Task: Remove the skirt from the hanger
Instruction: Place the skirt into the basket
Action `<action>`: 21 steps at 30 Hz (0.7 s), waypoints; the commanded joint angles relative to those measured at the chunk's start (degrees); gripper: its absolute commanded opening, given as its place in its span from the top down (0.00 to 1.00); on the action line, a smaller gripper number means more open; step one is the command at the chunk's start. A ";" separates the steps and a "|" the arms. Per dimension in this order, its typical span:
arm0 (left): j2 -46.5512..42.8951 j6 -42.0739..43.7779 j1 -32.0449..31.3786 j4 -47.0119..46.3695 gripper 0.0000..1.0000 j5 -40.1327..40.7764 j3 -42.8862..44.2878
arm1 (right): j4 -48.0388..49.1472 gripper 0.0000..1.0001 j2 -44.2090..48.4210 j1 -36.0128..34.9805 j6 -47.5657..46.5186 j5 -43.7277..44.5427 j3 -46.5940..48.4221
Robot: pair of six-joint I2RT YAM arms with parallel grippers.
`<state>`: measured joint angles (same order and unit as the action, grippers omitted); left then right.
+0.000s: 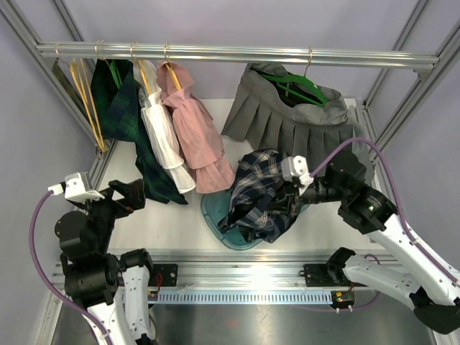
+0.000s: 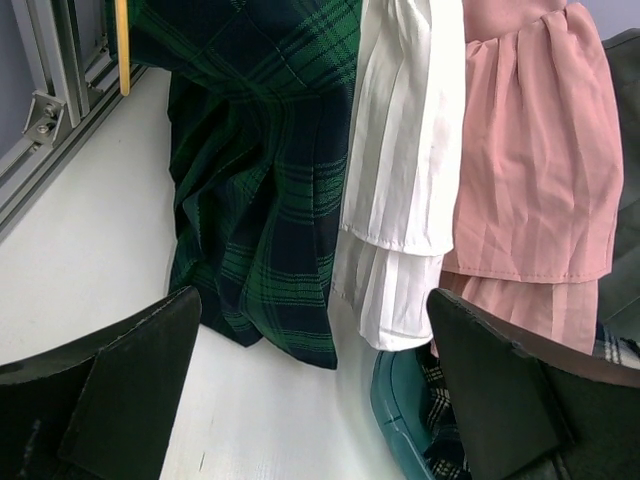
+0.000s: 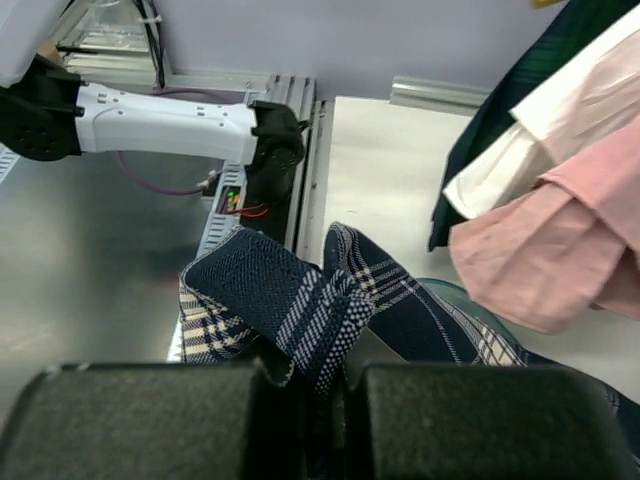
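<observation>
A navy and cream plaid skirt (image 1: 259, 194) hangs from my right gripper (image 1: 293, 188) over a teal basin (image 1: 215, 215). In the right wrist view the jaws are shut on a fold of the plaid skirt (image 3: 300, 300). My left gripper (image 1: 133, 194) is open and empty near the hem of a dark green plaid skirt (image 1: 136, 129), which also shows in the left wrist view (image 2: 260, 180). A grey pleated skirt (image 1: 295, 122) hangs on a green hanger (image 1: 298, 86) from the rail (image 1: 237, 52).
A white skirt (image 1: 164, 133) and a pink skirt (image 1: 198, 133) hang on wooden hangers between the green and grey ones. Empty wooden hangers (image 1: 86, 100) hang at the far left. Metal frame posts (image 1: 399, 108) stand at both sides.
</observation>
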<state>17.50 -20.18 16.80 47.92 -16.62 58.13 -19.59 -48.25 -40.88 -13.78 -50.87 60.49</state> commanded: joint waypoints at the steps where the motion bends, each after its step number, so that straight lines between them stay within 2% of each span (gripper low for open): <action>1: 1.40 -0.73 -0.19 -2.92 0.01 -2.19 1.46 | 3.76 1.00 -2.28 -5.61 1.20 6.02 -0.02; 3: 1.49 0.05 -0.19 -2.22 0.01 -2.19 2.07 | 5.44 1.00 -5.00 -5.61 5.14 9.98 -0.28; 6: 1.23 -0.46 -0.27 0.41 0.01 0.96 3.57 | 3.78 1.00 -7.82 -5.52 4.64 15.79 -0.54; 7: 1.05 -1.17 -0.27 1.90 0.01 4.20 3.83 | 3.86 1.00 -8.00 -5.44 4.73 17.11 -1.33; 9: 0.70 -1.00 -0.19 2.53 0.01 4.84 4.19 | 4.30 1.00 -7.65 -5.08 4.64 18.26 -5.37; 14: 1.31 -0.82 -0.27 3.23 0.01 0.99 5.59 | 1.59 1.00 -9.13 0.78 4.38 21.07 -11.96; 16: 1.57 -0.56 -0.19 2.71 0.01 -2.08 6.38 | -2.98 1.00 -10.89 3.69 2.89 21.42 -12.15; 21: 3.24 -1.35 -0.27 2.26 0.01 -5.44 7.52 | -12.38 1.00 -21.87 8.54 -2.56 26.78 -8.90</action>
<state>18.57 -20.91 16.75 51.83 -17.76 63.77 -25.32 -65.65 -33.85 -12.23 -29.58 49.23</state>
